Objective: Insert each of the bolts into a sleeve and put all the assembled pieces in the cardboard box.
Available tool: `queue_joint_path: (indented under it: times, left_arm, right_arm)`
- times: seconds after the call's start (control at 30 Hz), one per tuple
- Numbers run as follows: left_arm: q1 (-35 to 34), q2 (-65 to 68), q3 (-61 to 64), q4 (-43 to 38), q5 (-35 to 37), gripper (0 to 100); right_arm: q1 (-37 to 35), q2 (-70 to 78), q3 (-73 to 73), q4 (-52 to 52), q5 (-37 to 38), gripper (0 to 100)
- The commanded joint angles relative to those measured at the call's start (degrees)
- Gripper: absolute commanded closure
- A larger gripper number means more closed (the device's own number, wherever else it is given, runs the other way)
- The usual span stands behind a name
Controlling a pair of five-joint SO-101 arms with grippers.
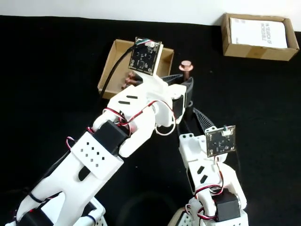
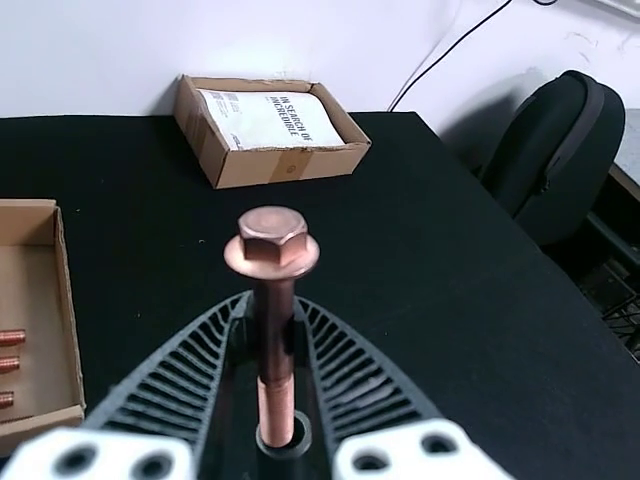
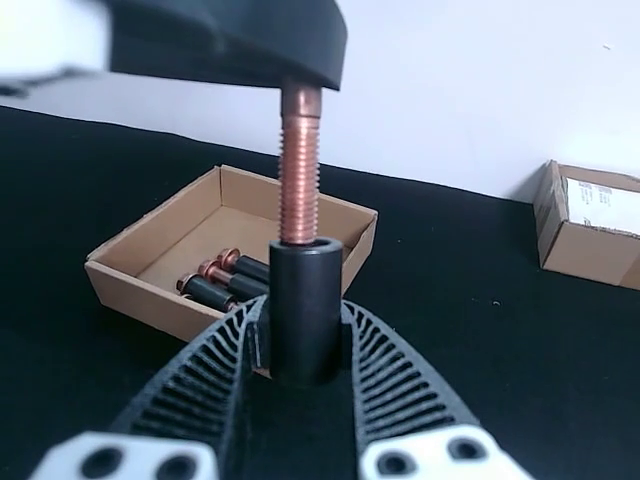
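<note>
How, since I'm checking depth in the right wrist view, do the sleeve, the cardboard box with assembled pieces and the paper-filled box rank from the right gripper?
1. The sleeve, clamped in the right gripper.
2. The cardboard box, just behind it.
3. The paper-filled box, farthest back.

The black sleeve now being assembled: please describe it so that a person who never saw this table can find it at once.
Find the open cardboard box with finished pieces lying inside, on the black table. Near it, the right gripper holds the sleeve upright. Unlike those in the box, it stands on end, with the threaded tip of a copper bolt entering its top.
</note>
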Motion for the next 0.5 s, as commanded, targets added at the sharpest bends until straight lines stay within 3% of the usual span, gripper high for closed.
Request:
queue_joint_path:
  times: [0.0, 0.3, 0.47]
  left_arm:
    - [0.7, -0.3, -2.3, -1.5, 0.1, 99]
    - [0.7, 0.2, -1.6, -1.3, 0.2, 99]
    - [2.1, -0.1, 0.2, 3.5, 0.3, 99]
  right_arm:
    - [0.8, -0.5, -0.9, -1.4, 0.2, 99.1]
    - [0.8, -0.5, -0.9, -1.5, 0.4, 99.1]
    - [1.1, -0.5, -0.9, -3.3, 0.4, 99.1]
